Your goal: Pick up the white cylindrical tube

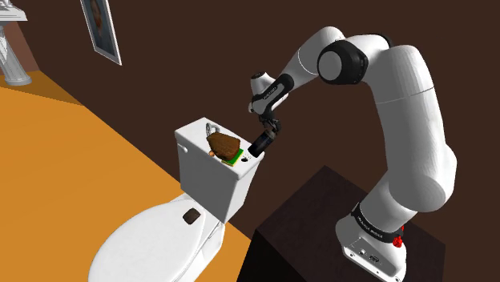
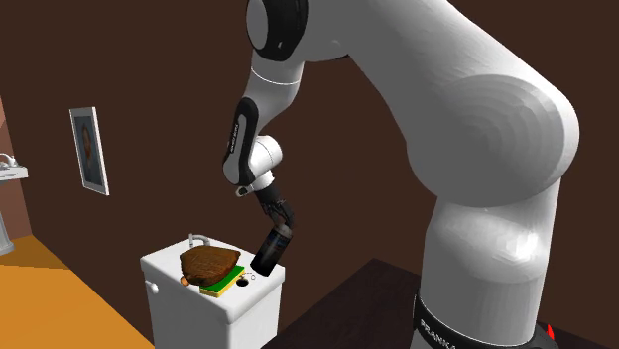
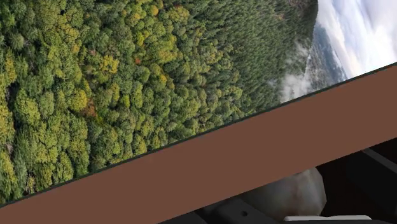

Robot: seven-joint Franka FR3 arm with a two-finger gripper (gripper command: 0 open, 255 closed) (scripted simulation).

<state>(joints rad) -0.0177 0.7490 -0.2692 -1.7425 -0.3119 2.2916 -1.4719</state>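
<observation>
- One tube [image 2: 271,248] is the thing to lift, and it reads dark, nearly black, not white; it hangs tilted directly under my gripper [image 2: 281,216].
- My fingers are closed narrow on its capped upper end, and the tube lines up with my hand, so I judge it held.
- Its lower end sits just above or on the toilet tank lid [image 2: 164,263]; I cannot tell which.
- Beside that lower end lies a brown lump [image 2: 210,262] on a green-and-yellow sponge [image 2: 226,285], close to my load.
- To do this well I would rise straight away from the lid, with no swing toward the sponge, since a grip this high on a tilted tube could let it pivot.
- Lettering on the dark band at my arm's base [image 2: 436,332] looks like "FRANKA", cut off at the edge; the tube shows no label I can read.
</observation>
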